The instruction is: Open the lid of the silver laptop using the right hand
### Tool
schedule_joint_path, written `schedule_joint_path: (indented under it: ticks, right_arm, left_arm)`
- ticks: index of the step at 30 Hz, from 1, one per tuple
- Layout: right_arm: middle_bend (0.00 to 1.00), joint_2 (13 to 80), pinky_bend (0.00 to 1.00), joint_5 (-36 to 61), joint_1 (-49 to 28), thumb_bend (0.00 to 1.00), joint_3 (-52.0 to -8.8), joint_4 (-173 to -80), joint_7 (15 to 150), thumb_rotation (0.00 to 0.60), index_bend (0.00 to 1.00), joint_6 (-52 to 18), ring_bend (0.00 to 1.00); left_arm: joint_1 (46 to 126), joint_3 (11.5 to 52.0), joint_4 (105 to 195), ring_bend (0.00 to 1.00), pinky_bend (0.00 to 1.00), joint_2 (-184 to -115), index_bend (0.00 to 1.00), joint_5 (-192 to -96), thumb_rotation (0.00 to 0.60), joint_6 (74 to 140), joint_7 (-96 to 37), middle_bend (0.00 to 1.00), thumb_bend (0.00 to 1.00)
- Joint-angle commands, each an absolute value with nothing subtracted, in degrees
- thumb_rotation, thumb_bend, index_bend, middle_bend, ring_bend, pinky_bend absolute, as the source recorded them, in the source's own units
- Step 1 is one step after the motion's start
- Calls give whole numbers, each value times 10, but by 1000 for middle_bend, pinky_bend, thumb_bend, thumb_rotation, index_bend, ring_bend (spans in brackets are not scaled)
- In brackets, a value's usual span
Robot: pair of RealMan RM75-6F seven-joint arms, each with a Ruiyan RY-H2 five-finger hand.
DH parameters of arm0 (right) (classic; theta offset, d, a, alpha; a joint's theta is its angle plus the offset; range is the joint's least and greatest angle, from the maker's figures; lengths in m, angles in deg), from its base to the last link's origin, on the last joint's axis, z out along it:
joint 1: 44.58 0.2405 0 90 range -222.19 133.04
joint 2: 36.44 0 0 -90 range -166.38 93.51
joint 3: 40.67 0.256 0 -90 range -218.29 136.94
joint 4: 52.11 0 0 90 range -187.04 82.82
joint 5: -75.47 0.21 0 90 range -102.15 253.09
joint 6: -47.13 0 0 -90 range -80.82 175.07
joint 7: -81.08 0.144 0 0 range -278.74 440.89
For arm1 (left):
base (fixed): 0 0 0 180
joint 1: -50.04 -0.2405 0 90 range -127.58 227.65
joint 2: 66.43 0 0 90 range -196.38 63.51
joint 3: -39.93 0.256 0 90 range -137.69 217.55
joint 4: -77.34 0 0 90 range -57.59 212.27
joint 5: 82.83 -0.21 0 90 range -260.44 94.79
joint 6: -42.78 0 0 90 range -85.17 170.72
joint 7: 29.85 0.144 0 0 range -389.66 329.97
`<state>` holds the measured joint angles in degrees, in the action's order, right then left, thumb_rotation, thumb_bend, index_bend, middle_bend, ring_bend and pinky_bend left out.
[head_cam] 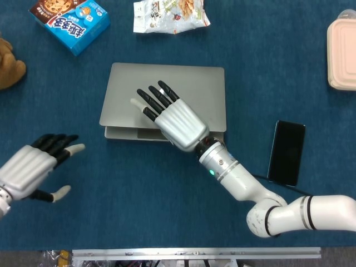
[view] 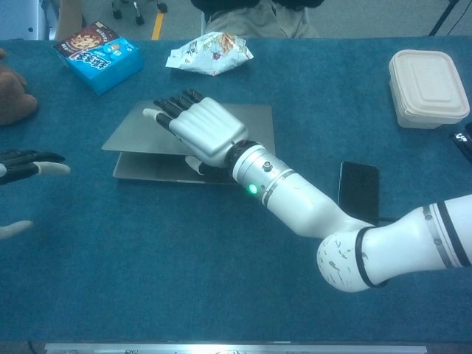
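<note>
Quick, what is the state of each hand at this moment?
Left hand: open, fingers apart, holding nothing.
Right hand: holds the front edge of the silver laptop lid, which is raised a little.

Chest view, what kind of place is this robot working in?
Probably a lab or office test bench: a table covered in blue cloth, staged with a silver laptop, snack bag and cookie box. Beyond its far edge, office chair casters stand on a hard floor.

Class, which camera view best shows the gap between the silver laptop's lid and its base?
The chest view: the silver laptop's lid is seen at a slant from the front and above, raised off its base by the right hand. The head view looks straight down, showing only a thin front strip.
</note>
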<state>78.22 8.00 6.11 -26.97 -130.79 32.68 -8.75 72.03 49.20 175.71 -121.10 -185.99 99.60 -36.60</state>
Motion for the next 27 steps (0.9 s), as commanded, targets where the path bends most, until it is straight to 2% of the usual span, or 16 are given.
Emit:
schedule_joint_path:
  ticks: [1,14,27]
  right_arm:
    - [0,782,14,83,64,383,-268,-1307,326,600,0,-90,0]
    - [0,781,13,94,76,383,-268,-1300,317,600,0,-98,0]
    - [0,775,13,106,83,391,-268,-1298,316,600,0,-102,0]
  left_arm:
    - [737,492,1758,0,36,-1220,0,-1862,380,978,-368,0,343]
    - [802,483,1746,0,4,-1265,0,-1837,369,899,-355,0,342]
    - [829,486,1691,0,0,-1319,0,-1835,368,905,-403,0,342]
